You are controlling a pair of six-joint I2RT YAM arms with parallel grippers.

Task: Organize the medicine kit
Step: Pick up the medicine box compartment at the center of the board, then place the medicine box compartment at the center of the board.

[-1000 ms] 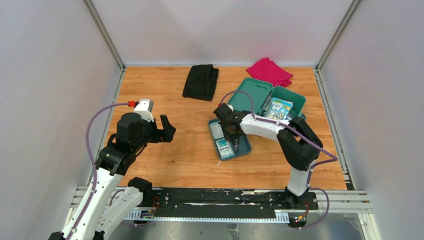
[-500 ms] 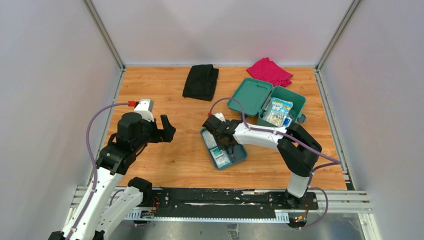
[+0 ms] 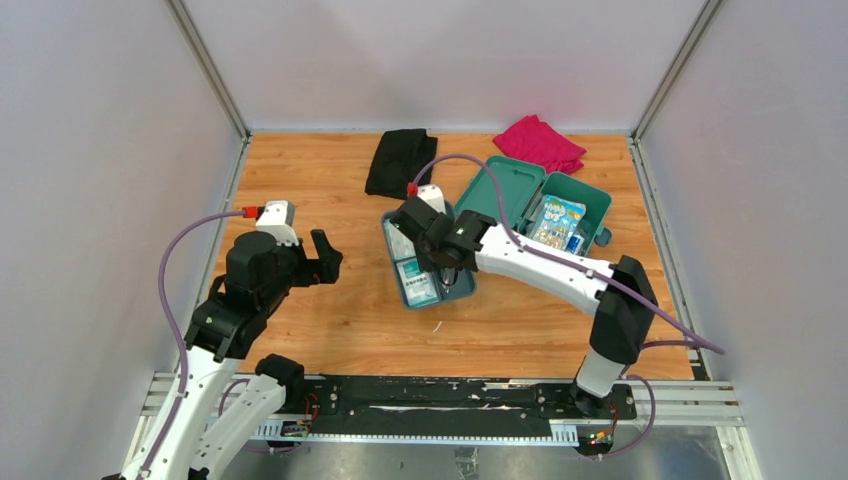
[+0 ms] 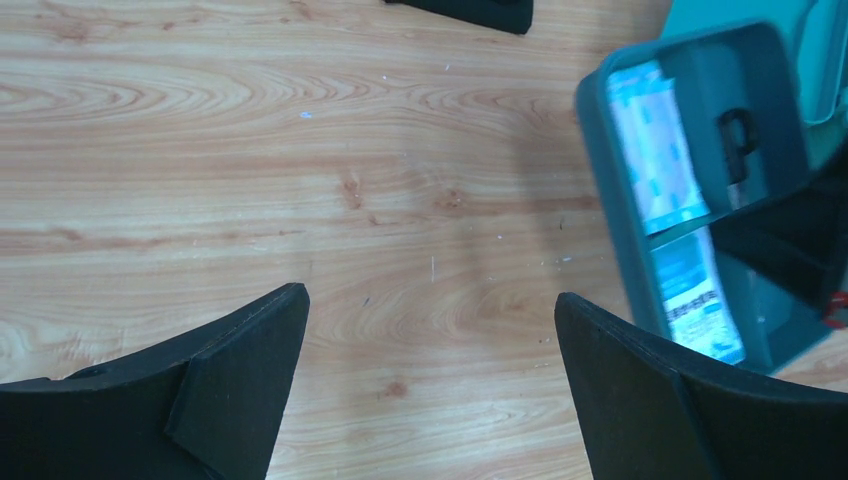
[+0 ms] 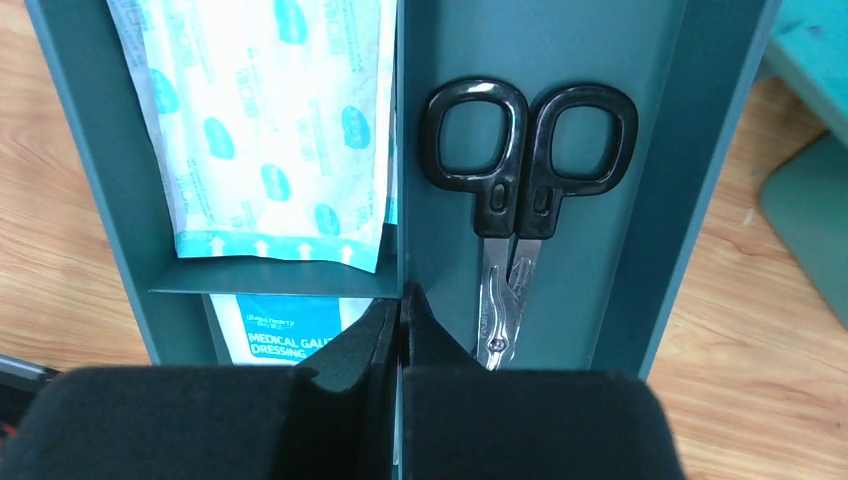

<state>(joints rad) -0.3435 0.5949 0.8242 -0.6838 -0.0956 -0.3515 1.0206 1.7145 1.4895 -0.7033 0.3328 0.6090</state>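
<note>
We note the right gripper [image 5: 401,305] pinched shut on the divider of the inner tray [image 5: 700,150], beside scissors [image 5: 497,195]. Left gripper [image 4: 428,296] gapes wide above the desk [image 4: 250,150], holding nothing.

Table [image 3: 330,320], black cloth [image 3: 401,163], pink cloth [image 3: 540,143], kit [image 3: 598,200], perhaps tray [image 3: 457,288]

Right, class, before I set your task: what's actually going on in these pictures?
The right claw is shut on the middle divider of the tray, which is out of its box and holds scissors and dressing packets. The box sits open beside it, with a colourful packet inside. The left claw hangs open above the table, holding nothing. A black cloth and a pink cloth lie at the back.
</note>
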